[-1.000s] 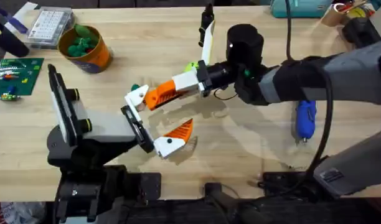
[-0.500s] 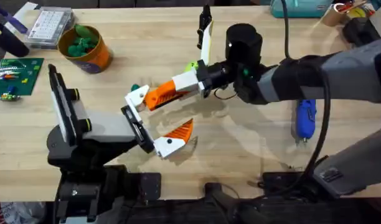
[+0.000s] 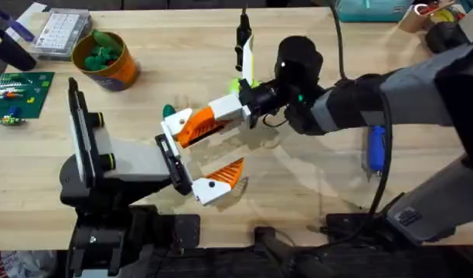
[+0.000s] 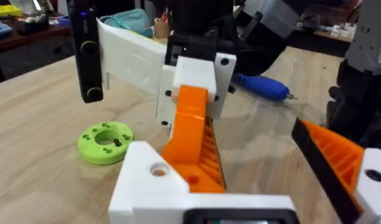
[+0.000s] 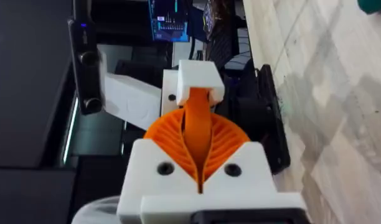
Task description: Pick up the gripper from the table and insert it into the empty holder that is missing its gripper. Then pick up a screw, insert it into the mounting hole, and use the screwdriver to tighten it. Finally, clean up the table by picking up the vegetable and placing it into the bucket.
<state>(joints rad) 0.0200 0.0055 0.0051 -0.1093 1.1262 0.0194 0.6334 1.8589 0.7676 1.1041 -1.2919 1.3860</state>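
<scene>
The first step is in hand: the right end effector (image 3: 196, 123) is clamped on the gripper (image 3: 184, 126), a white-based orange wedge held at the upper end of the holder (image 3: 168, 156), seemingly not fully seated. Next, its base must slide squarely onto that mount. The left end effector is open.

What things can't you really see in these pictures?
- Screwdriver: overhead, the right arm covers its upper part.
- Vegetable: overhead, mostly behind the gripper held by the right hand.
- Screws: too small to pick out.
- Bucket: what lies under its green pieces is hidden.
</scene>
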